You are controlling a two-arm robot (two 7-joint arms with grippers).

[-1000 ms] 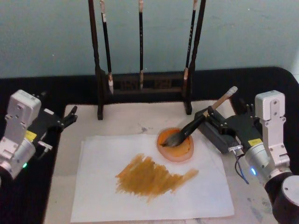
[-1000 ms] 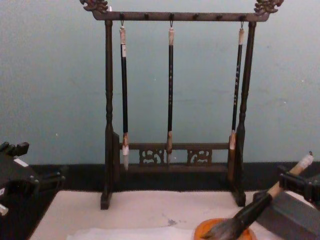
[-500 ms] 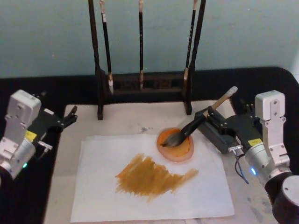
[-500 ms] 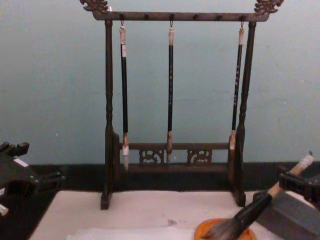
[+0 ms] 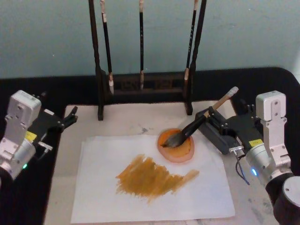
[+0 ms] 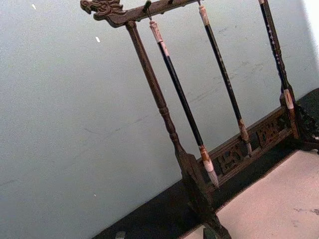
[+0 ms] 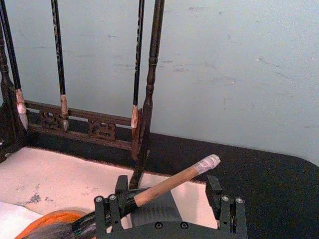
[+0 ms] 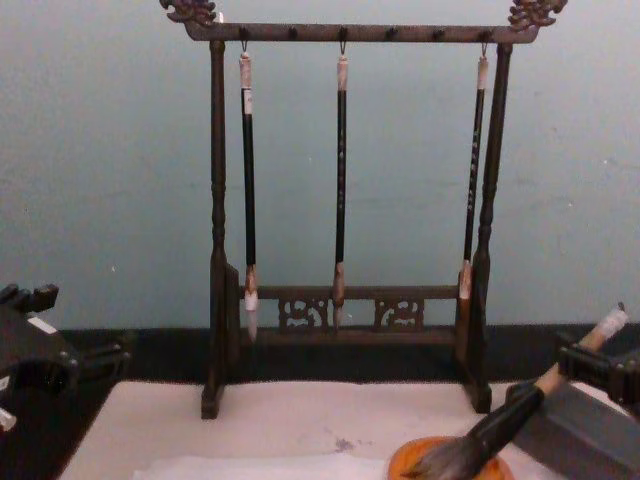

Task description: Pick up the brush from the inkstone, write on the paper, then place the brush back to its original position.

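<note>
From the head camera I saw the brush (image 5: 197, 125) lying tilted, its thick grey-brown tuft resting in the round orange inkstone (image 5: 176, 146) and its tan wooden handle rising toward the right end effector (image 5: 212, 121). The handle passed between the black fingers there; they were open and not pressing on it. The inkstone sat on the far right corner of the paper (image 5: 152, 178), a wide pale sheet carrying one broad ochre smear of strokes. The paper lay on a pale, speckled mat on the black tabletop (image 5: 262, 84). The left end effector (image 5: 69, 117) was parked at the mat's left edge, well apart from the brush, and its fingers stood wide open.

In the left wrist view I counted three slim black-handled brushes (image 6: 183, 102) hanging from a dark carved wooden rack (image 6: 164, 112) with turned posts and a dragon-head finial.

In the right wrist view the brush's handle, with its pale wrapped end, crossed between the two black fingers (image 7: 106, 209) of the right end effector, closer to one finger, with a wide gap to the other. The tuft lay in the orange dish.

From the chest camera the rack stood upright behind the mat, all three slim brushes hanging straight, and the large brush leaned from the inkstone up to the right.
</note>
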